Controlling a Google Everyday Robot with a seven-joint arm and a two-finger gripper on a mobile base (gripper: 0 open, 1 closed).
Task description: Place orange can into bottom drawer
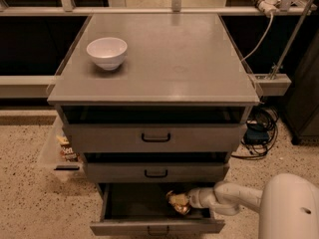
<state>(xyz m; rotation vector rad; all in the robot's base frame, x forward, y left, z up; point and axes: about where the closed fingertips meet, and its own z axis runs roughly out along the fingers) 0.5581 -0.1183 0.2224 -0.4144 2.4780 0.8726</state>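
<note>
Camera view: orange can between the jaws, inside bottom drawer

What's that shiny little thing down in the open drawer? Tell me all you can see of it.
It is a small orange can of shiny orange-gold metal with pale patches, and it looks dented. It is inside the open bottom drawer, right of the middle of its dark interior. The robot's white claw reaches in from the right and meets its side. Whether it rests on the drawer floor cannot be told.
</note>
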